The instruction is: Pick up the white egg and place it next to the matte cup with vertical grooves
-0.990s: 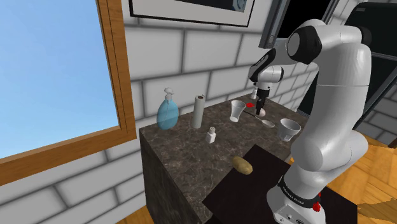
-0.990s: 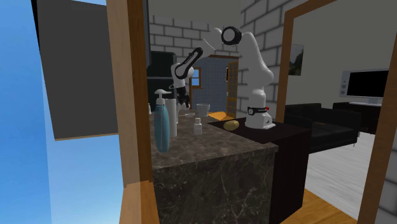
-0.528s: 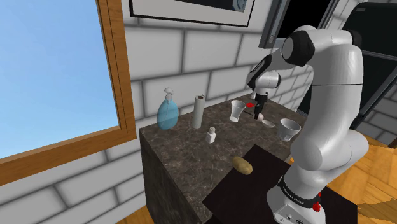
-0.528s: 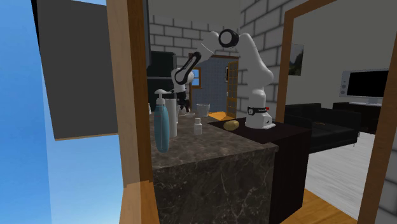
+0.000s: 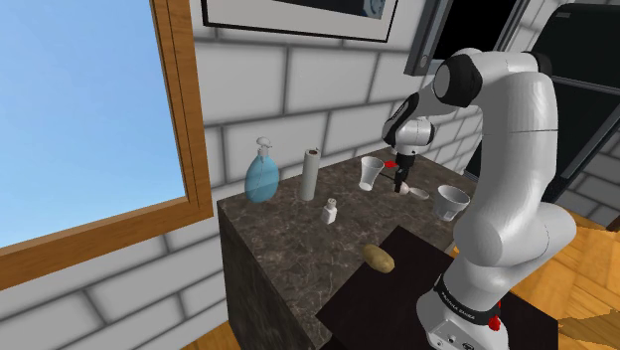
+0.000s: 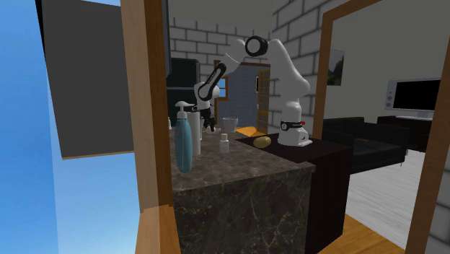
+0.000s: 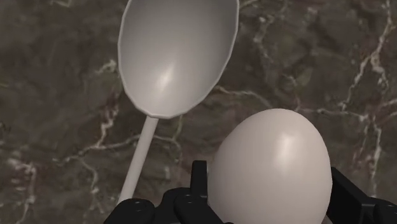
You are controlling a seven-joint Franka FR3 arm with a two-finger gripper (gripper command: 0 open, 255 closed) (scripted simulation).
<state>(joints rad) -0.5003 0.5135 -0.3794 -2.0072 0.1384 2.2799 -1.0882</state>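
At lower centre of the wrist view, the end effector (image 7: 267, 179) is clasped on the white egg (image 7: 272, 156), beside a spoon (image 7: 172, 57) on the marbled surface (image 7: 57, 140). Carry it level towards the cup (image 5: 371, 172), probably the grooved one, lowering fully before release lest it roll.

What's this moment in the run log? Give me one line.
jaws: shut on egg | past egg: spoon lying on counter | nearest cup: beside jaws, apart | egg: not yet set down
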